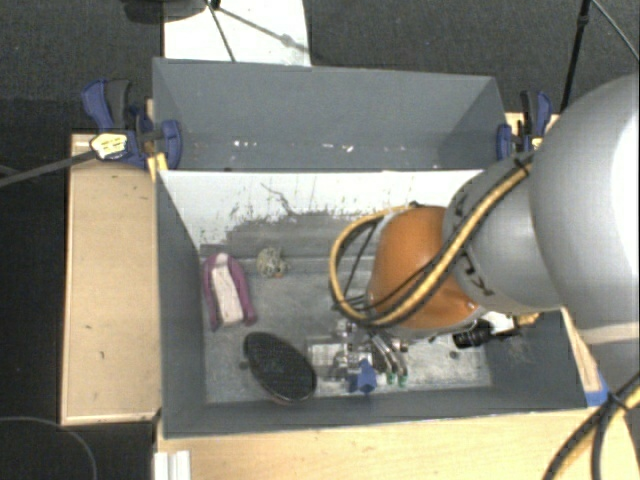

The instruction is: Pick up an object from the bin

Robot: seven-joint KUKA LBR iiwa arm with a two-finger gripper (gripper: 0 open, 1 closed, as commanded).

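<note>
Bulky arm [590, 198] half over hand [365, 366], grip state untellable, just beside black oval [279, 366], perhaps a brush.

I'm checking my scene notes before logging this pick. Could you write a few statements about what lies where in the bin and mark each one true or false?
1. The flat black oval object lies near the front wall of the grey metal bin. True.
2. The purple and white oblong object lies by the bin's right wall. False: it lies by the left wall.
3. The small greyish round lump lies apart from the purple and white oblong object, to its right in the view. True.
4. The arm's orange wrist cover hangs over the bin's left half. False: it is right of the middle.
</note>
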